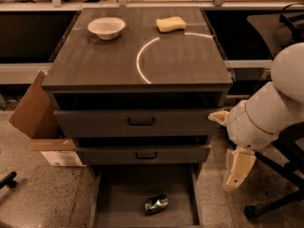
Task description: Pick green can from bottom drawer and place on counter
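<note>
Metal, dented: green can (156,204) on its side in open bottom drawer (118,198), below-left of gripper (236,175), well apart. Gripper's state: open. Counter (95,65) up-left.

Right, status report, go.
Gripper low, right of cabinet, outside bottom drawer. Green can lying on its side on drawer floor, ungrasped. Nothing over the can; drawer open.

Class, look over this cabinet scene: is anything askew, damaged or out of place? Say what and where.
The green can lies tipped on its side, looking dented, on the floor of the open bottom drawer. The tool hangs right of the cabinet, beside the drawers, clear of the can. Nothing else stands out.
</note>
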{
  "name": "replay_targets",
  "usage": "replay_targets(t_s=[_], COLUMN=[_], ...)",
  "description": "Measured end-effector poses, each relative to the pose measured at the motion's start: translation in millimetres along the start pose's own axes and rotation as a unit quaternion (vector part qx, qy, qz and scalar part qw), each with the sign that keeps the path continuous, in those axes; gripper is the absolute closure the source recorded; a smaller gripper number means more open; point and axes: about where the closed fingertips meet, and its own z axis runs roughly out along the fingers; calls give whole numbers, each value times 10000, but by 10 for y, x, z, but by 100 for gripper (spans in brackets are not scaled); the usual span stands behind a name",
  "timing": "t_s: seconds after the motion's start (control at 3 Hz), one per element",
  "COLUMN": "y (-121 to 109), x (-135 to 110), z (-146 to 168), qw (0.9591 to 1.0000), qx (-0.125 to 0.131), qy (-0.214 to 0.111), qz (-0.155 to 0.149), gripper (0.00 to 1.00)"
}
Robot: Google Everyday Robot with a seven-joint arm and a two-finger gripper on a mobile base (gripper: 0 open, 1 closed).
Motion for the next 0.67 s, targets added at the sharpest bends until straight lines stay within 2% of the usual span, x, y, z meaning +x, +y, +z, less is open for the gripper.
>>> replay_targets(t_s=[0.33,0.67], y=[11,86], x=[-4,-15], z=[156,555], qw=[9999,9985], qx=[-67,-184], qy=[-115,-486], qz=[-48,-141], gripper=[0,0])
